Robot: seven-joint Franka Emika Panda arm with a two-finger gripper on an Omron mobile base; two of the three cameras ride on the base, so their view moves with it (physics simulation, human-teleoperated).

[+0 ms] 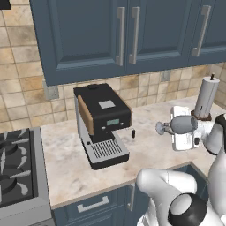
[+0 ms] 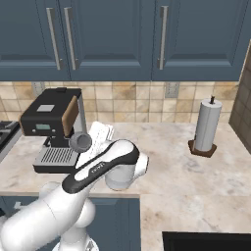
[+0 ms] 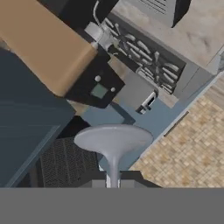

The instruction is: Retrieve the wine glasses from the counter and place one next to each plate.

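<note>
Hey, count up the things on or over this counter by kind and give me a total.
Coffee machine: 1
Paper towel roll: 1
Wine glass, held sideways in the tool: 1
Total: 3

One wine glass: clear, greyish, rounded bowl, thin stem, flat round foot. It lies horizontal in the air above the beige marble surface, foot pointing toward the coffee machine side, not touching the stone.

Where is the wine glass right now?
The wine glass is held sideways in the tool, up in the air above the counter, to the right of the coffee machine and in front of the paper towel roll.
</note>
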